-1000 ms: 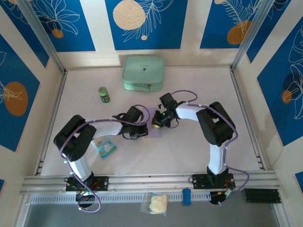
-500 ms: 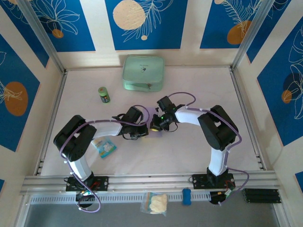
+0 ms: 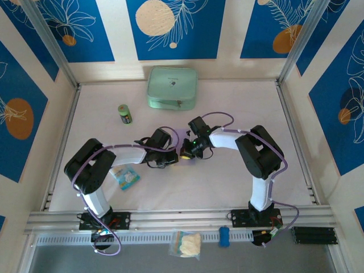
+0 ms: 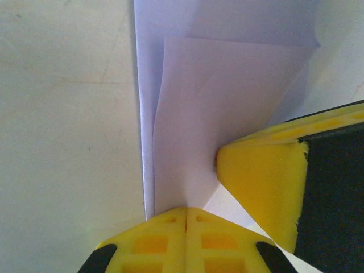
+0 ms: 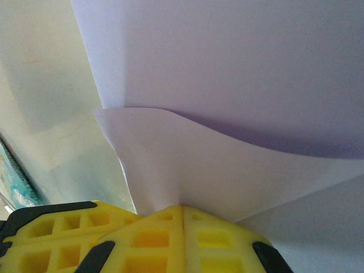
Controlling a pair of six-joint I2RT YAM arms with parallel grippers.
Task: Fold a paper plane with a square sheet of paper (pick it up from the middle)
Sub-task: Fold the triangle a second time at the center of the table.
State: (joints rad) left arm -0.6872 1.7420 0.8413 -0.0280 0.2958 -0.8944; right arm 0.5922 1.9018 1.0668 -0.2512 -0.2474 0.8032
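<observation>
Left hand and right hand each pinch the square sheet of paper, nearly touching; its fold edge runs ahead of left.

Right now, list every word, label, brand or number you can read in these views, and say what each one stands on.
No text here is legible.
mint-green pouch: one small dark mark, too small to read.
green can: label blurred, unreadable.
snack packet: print blurred, unreadable.
square sheet of paper: plain lavender, no print on the visible faces.
</observation>
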